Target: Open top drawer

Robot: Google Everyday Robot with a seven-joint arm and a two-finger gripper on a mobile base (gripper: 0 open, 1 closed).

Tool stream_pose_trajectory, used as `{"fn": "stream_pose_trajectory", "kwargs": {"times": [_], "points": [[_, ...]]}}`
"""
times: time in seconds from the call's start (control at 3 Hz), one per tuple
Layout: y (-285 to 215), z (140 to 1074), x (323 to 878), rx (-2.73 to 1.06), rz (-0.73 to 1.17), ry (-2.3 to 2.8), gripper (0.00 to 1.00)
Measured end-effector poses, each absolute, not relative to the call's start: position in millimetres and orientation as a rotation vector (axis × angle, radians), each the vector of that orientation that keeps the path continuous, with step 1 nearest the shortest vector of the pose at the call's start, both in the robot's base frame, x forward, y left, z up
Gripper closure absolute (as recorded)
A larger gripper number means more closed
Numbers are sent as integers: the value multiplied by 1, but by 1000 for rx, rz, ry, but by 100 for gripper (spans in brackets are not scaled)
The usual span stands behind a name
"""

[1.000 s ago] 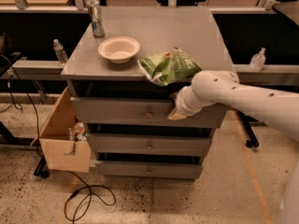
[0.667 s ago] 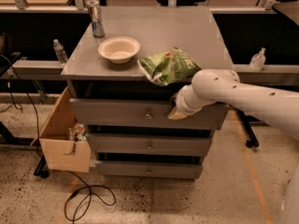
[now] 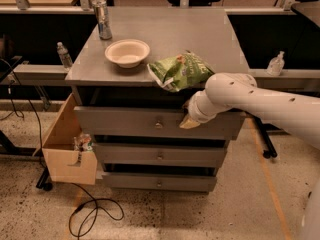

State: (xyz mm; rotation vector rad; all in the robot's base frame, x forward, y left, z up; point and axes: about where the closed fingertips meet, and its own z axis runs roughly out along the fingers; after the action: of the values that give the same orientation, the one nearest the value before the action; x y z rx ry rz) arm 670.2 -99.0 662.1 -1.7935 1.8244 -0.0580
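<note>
The top drawer (image 3: pixel 120 121) is the wide grey front panel just under the cabinet top, with a small round metal knob (image 3: pixel 158 125) at its centre. A dark gap shows between its upper edge and the cabinet top. My gripper (image 3: pixel 189 121) is at the end of the white arm that comes in from the right. It sits against the upper edge of the top drawer's front, a little to the right of the knob. A green chip bag (image 3: pixel 180 71) hangs over the cabinet edge just above the gripper.
A white bowl (image 3: pixel 127 52) and a metal can (image 3: pixel 103 20) stand on the grey cabinet top (image 3: pixel 200 34). Two slimmer drawers (image 3: pixel 125 155) lie below. A tan wooden box (image 3: pixel 67 149) stands left of the cabinet, with a black cable (image 3: pixel 95 214) on the floor. Bottles (image 3: pixel 63 55) stand on side ledges.
</note>
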Motion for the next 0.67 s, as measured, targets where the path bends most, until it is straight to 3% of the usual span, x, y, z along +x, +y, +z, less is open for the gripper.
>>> {"fn": "stream_pose_trajectory", "kwargs": {"times": [0.67], "points": [[-105, 664, 648, -1795, -8, 1834, 100]]}}
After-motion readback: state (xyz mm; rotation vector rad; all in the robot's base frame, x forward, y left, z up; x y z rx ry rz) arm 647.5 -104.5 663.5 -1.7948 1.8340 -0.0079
